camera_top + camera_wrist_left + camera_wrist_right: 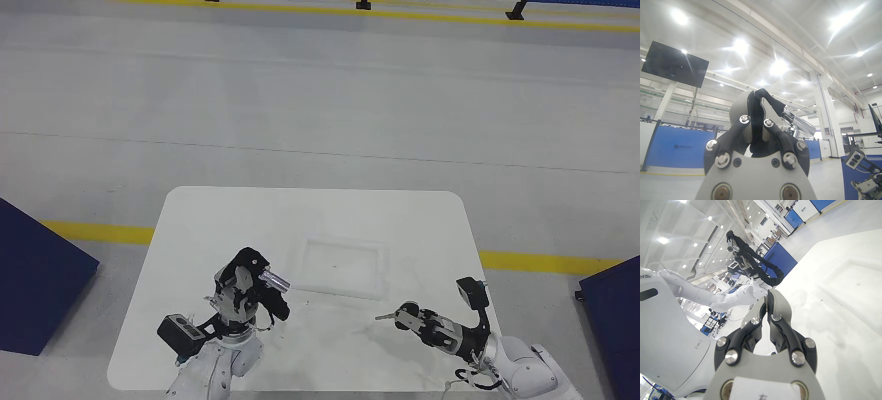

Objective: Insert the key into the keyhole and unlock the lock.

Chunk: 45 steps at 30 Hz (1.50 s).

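- The white table (pixel 200 230) has a shallow tray (pixel 340 265) near its middle, and both arms are on the near side of it.
- The left gripper (pixel 754 93) is raised above the near left of the table, its fingers pinched tight on the lock's black cable (pixel 772 103).
- The right gripper (pixel 767 294) is held well above the near right of the table with its fingers pressed together. A thin metal piece juts from its tip, which I take to be the key (pixel 384 317) clamped there.
- The lock (pixel 800 126), a silver barrel on the cable's end, sticks out beside the left fingers, clear of the table.
- In the right wrist view, the barrel's end face with the keyhole (pixel 730 248) is turned towards the right gripper.
- Key and lock are well apart. The key points leftward, roughly at the barrel, and the barrel's long axis runs across towards the right arm. The coming move likely needs the key's shaft lined up with that axis while the right arm closes the gap.
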Tool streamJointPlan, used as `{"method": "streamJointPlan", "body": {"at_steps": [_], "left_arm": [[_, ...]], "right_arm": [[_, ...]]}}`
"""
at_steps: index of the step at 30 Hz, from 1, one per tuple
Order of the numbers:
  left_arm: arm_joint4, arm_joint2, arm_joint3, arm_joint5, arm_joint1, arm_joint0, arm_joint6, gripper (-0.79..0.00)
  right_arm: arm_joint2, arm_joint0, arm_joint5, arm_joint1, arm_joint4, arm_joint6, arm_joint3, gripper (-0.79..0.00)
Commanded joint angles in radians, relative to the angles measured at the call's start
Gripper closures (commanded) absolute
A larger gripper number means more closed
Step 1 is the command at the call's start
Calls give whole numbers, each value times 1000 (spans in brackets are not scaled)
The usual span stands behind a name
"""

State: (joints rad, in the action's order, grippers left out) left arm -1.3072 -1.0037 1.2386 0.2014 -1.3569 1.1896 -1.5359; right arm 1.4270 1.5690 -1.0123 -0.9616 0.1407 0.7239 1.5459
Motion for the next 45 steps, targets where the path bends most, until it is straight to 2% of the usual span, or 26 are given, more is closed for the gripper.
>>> {"method": "streamJointPlan", "body": {"at_steps": [1,7,9,17,29,41,45], "left_arm": [[-5,-5,-1,12,-8,6,0,0],[-28,-11,-2,3,-12,6,0,0],[-28,-11,-2,3,-12,6,0,0],[-28,-11,-2,3,-12,6,0,0],[-28,-11,-2,3,-12,6,0,0],[-28,-11,-2,3,-12,6,0,0],[-18,-18,35,2,-12,29,55,0]], "right_arm": [[0,0,0,0,0,0,0,0],[0,0,0,0,0,0,0,0],[-16,7,8,-4,6,-34,29,0],[-91,-8,0,-43,-56,-262,144,0],[-254,-78,0,-117,-400,-631,157,0],[-261,-73,19,-118,-411,-624,156,0],[-307,-52,56,-138,-362,-733,126,0]]}}
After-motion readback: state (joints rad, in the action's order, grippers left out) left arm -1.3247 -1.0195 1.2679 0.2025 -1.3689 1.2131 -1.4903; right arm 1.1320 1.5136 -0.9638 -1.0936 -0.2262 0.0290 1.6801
